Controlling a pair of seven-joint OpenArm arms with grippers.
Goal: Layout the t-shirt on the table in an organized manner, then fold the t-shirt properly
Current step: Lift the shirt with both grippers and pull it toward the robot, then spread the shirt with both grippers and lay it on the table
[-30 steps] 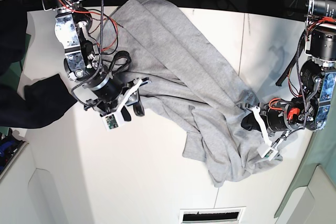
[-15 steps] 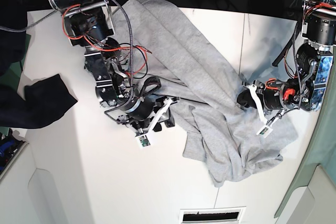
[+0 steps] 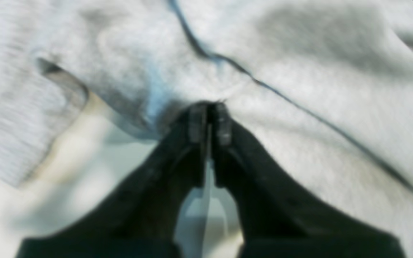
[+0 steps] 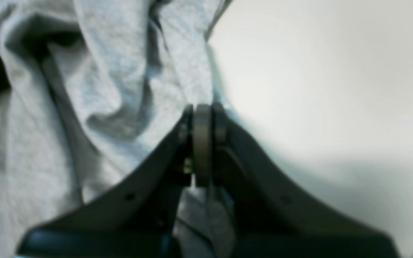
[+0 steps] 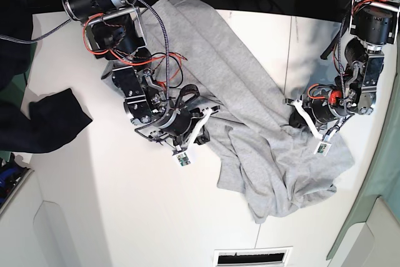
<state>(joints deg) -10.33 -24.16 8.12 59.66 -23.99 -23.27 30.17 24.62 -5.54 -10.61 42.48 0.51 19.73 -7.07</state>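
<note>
"Across from the dark cloth (image 5: 47, 120), you have the t-shirt (image 5: 219, 60), lying crooked on the white table (image 5: 94, 204). It is thin and floppy, so it should feel light and bend any way you push it."

"Will it break if you tug?"

"Not likely, but a hard tug could stretch it or drag the whole thing. Pull slowly."

"Where should you hold it?"

"On the edges, with two spots well apart. Your right gripper (image 4: 203, 107) is on the side nearer the dark cloth. Its fingers are pressed together with a bit of shirt edge pinched in them. Your left gripper (image 3: 209, 107) is farther from the dark cloth, and its fingers are pinching shirt too."

"What about the bunched part, far from the dark cloth?"

"Those lumps look like more than one layer. You could grab too much there, so spread them out before you fold."

"Is the table good for that?"

"It looks flat and smooth, so the shirt may slide when you pull. Keep it off the slot (image 5: 253, 251), out past the shirt from your arms."

"And around the table?"

"You have a green strip (image 5: 373, 176) on the side away from the dark cloth, and dark wires hang around your arms."
</note>
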